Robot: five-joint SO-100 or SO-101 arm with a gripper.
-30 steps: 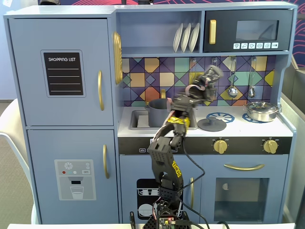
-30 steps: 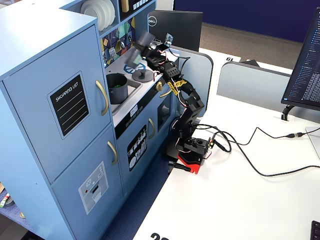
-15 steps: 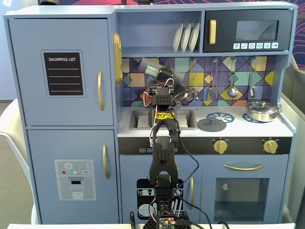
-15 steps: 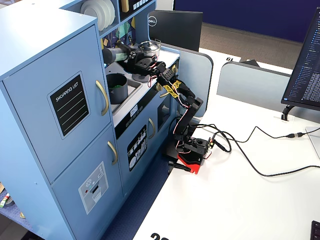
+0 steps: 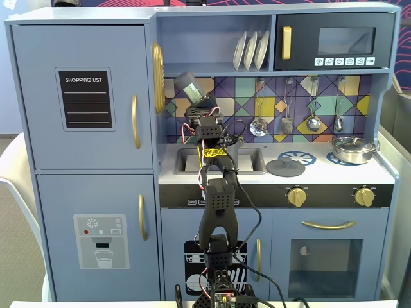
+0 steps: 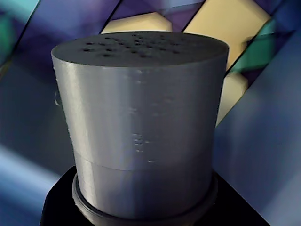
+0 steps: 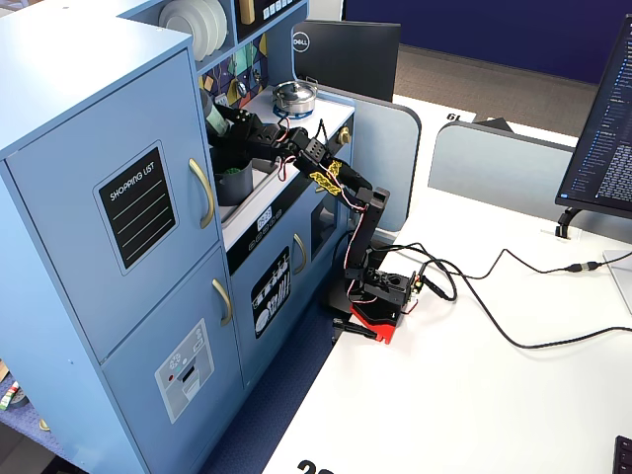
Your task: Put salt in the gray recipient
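Salt (image 5: 187, 85) | tilted, base gripped between fingers (image 5: 200, 102) | apparently above gray recipient (image 7: 233, 183)

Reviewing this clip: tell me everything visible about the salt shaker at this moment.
The salt is a slim dark-gray cylinder, matte like plastic, with a flat top pierced by small holes and a seam around its lower body. In a fixed view a pale green label shows. The gripper holds its lower end. It is lifted clear of the counter and tilted, top up and leftward in that view, before the tiled backsplash. In another fixed view it hangs above the gray recipient.
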